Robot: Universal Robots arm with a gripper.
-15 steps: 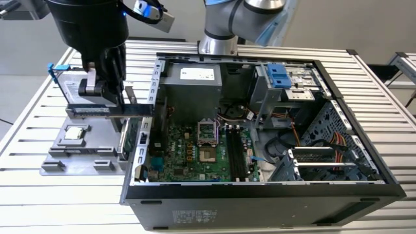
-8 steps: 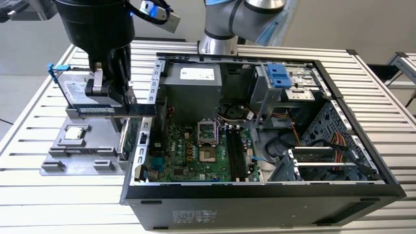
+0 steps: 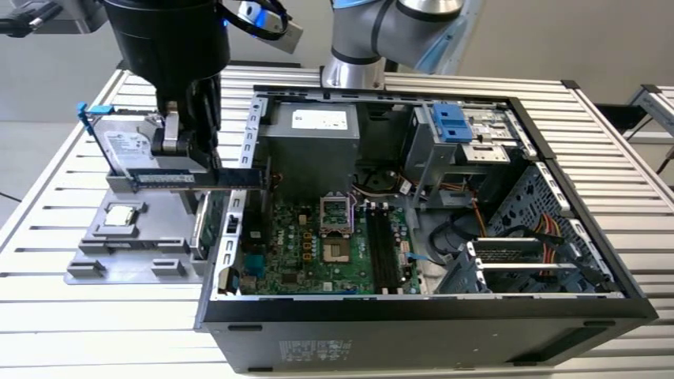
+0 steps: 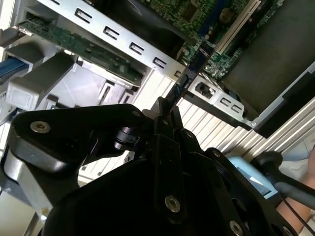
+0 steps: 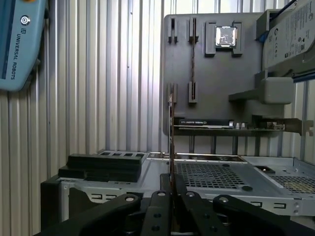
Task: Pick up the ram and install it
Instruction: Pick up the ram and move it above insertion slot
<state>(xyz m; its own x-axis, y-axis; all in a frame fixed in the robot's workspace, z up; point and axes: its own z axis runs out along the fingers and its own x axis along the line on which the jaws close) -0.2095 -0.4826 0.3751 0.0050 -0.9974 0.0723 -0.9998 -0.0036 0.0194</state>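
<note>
Currently held: the ram [image 3: 200, 178], clamped edge-on in my closed gripper [image 3: 185, 164], level over the computer case [image 3: 421, 312] wall at the exterior view's left. Light, thin, stiff yet brittle, I judge; grip the board across its flat faces, near the top long edge.

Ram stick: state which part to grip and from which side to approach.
Pinch the ram across its two flat faces, coming down on its long top edge. It is thin and stands on edge, so only the faces offer the gripper purchase, and that is how it is held now.
</note>
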